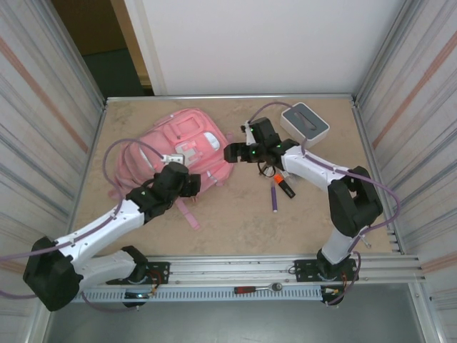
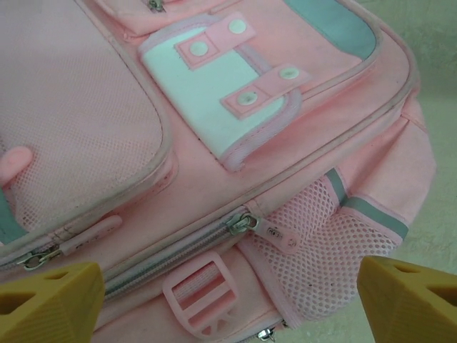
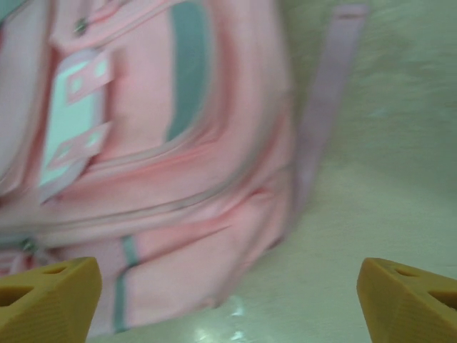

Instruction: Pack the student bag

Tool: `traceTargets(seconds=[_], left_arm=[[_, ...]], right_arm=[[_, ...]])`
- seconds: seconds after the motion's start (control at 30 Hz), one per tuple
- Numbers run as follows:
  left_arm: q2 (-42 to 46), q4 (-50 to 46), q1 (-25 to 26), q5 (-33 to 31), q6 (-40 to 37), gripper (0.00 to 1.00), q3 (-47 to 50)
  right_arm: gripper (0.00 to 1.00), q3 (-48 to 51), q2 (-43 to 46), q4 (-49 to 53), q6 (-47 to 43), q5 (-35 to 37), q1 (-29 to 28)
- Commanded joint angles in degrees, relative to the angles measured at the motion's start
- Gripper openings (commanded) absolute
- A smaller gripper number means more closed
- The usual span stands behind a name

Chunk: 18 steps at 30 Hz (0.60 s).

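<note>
The student bag (image 1: 187, 136) lies flat at the back left of the table, a pink backpack with a small white patch. My left gripper (image 1: 191, 183) hovers over the bag's near edge. In the left wrist view the left gripper (image 2: 228, 304) is open, its yellow fingers (image 2: 50, 300) wide apart above a closed zip with its pull (image 2: 275, 230) and a pink buckle (image 2: 200, 296). My right gripper (image 1: 232, 152) is at the bag's right edge. The right wrist view is blurred; there the right gripper (image 3: 228, 304) is open and empty above the bag (image 3: 178, 143) and bare table.
A white-and-grey box (image 1: 305, 120) stands at the back right. An orange-and-black marker (image 1: 284, 184) and a purple pen (image 1: 274, 196) lie on the table under the right arm. A pink strap (image 1: 187, 213) trails toward the front. Striped walls close in both sides.
</note>
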<state>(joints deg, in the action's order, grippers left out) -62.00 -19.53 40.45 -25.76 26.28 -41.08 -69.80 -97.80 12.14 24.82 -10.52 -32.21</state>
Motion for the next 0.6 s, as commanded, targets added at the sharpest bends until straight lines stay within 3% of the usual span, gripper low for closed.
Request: traceTargets(seconds=[0.0, 0.23, 0.57], left_arm=[[-1.4, -4.7, 1.6, -7.4, 2.9, 0.94, -2.6], [-7.0, -9.4, 2.8, -6.1, 6.3, 0.97, -8.7], [-18.5, -25.2, 3.5, -7.3, 9.7, 0.99, -22.7]], right_arm=[[0.96, 1.5, 1.8, 2.0, -0.4, 3.8, -0.6], [1.0, 3.2, 6.8, 5.7, -3.1, 15.7, -0.9], [0.99, -0.3, 6.5, 10.2, -4.8, 22.9, 0.3]])
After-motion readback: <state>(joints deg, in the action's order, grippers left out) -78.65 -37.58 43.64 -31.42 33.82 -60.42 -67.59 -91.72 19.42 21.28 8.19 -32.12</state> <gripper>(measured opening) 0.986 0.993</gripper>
